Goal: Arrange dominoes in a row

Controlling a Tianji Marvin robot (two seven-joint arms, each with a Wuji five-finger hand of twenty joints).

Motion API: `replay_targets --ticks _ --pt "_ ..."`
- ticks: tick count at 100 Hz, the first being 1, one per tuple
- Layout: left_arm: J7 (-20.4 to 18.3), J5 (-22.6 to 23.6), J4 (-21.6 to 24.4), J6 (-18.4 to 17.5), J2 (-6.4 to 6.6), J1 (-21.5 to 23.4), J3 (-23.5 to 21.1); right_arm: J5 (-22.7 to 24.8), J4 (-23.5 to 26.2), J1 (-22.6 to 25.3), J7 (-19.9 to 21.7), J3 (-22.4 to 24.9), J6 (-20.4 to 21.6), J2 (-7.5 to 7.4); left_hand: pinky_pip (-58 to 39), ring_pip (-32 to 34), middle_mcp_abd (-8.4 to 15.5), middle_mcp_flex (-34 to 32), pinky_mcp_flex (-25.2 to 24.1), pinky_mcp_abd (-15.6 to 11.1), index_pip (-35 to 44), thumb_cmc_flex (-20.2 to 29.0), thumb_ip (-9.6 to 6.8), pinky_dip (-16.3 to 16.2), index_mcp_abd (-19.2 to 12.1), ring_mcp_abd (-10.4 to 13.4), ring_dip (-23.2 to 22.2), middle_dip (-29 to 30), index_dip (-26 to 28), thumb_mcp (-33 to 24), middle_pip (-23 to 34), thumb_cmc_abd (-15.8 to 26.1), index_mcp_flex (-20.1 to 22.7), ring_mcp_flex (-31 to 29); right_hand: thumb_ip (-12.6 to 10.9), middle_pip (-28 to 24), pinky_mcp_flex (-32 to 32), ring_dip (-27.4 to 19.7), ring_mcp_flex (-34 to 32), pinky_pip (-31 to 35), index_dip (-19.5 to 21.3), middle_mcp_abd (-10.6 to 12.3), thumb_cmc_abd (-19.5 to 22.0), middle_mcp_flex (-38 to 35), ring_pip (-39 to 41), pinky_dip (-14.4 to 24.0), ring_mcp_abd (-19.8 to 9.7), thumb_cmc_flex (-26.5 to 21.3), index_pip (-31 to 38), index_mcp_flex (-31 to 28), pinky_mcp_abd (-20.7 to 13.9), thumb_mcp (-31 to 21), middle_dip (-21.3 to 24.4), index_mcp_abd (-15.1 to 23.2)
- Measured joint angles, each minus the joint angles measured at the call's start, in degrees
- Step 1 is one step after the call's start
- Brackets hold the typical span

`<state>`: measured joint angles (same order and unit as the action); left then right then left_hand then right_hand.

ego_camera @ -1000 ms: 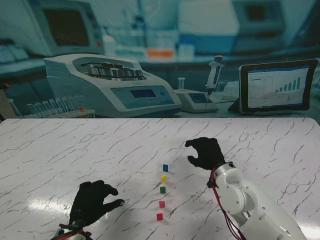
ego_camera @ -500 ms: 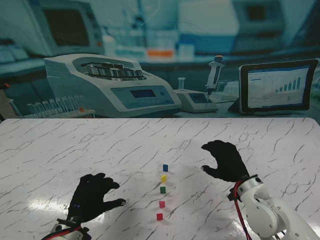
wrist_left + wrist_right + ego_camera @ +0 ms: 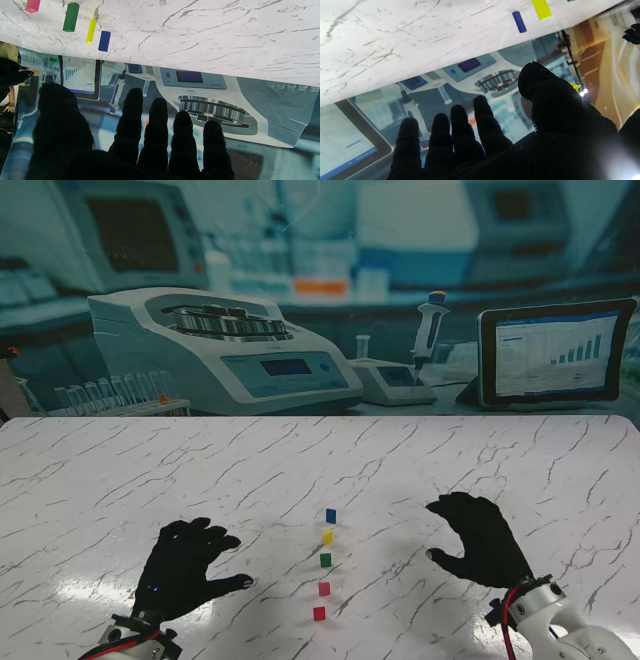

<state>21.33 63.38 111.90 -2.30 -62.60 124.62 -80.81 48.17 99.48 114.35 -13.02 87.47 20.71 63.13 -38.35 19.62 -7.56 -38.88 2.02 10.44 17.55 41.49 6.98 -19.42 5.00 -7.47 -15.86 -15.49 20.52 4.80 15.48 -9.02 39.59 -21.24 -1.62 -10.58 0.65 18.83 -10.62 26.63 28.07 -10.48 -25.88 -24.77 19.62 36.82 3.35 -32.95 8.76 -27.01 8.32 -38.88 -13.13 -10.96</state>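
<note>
Five dominoes (image 3: 324, 560) unmoved; right hand (image 3: 481, 540) withdrawn nearer me, fingers spread.

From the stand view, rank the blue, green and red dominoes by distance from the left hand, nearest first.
Measured from the left hand:
1. Red domino: nearest me in the row, right of the hand. Too close to call against green.
2. Green domino: middle of the row.
3. Blue domino: far end of the row, clearly farthest.
</note>
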Motion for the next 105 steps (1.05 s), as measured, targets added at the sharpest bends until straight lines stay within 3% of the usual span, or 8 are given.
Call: replay_targets --ticks 105 --pt "1.7 -0.5 0.1 1.6 -0.08 0.7 1.5 -1.5 0.4 1.5 2.1 1.4 1.3 -0.01 0.0 0.0 0.0 0.0 0.0 -0.5 -0.4 0.0 0.00 0.0 0.0 0.0 0.3 0.0 0.0 0.0 0.0 0.0 0.0 0.0 0.0 0.7 -0.5 0.0 1.4 -2.0 0.0 -1.1 1.4 0.7 -0.5 2.3 0.6 0.0 0.0 0.0 0.0 1.1 0.0 -0.6"
